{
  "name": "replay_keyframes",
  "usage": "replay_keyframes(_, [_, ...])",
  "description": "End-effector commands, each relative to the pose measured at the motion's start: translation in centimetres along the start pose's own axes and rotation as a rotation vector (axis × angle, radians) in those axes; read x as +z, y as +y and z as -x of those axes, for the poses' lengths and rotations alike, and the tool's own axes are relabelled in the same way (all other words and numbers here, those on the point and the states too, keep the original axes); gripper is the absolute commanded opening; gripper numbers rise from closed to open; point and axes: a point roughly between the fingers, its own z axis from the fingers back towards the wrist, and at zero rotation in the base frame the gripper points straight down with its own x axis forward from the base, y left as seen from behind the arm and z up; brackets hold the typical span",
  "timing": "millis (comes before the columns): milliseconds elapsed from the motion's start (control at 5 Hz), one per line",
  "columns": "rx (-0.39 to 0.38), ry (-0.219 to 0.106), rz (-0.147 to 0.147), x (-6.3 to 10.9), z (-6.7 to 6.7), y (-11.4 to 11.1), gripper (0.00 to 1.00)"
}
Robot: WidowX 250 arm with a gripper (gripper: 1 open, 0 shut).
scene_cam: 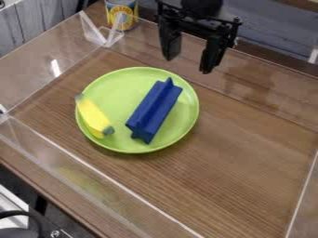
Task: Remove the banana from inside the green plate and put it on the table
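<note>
A small yellow banana (92,117) with a greyish tip lies on the left part of the lime-green plate (125,85), which rests on the brown wood-grain table (236,158). A long blue block (155,109) lies on the plate to the banana's right. My black gripper (188,56) hangs above the table behind the plate's far right rim, pointing down. Its fingers (209,58) stand apart with nothing between them, well clear of the banana.
Clear acrylic walls (87,33) ring the tabletop. A yellow-and-white container (119,14) stands behind the far wall at the back left. Bare wood stretches to the right of and in front of the plate.
</note>
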Motion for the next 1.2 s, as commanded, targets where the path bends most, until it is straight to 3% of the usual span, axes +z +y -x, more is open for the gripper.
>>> replay_keyframes(0, [-0.044, 0.003, -0.001, -1.0, -0.7, 0.0, 1.0])
replay_keyframes(200, [-0.098, -0.024, -0.007, -2.0, -1.5, 0.7, 1.0])
replay_keyframes(600, [-0.167, -0.064, -0.008, -2.0, 0.0, 2.9, 1.0])
replay_keyframes(1000, [-0.258, -0.097, 0.004, -2.3, -1.2, 4.5, 1.0])
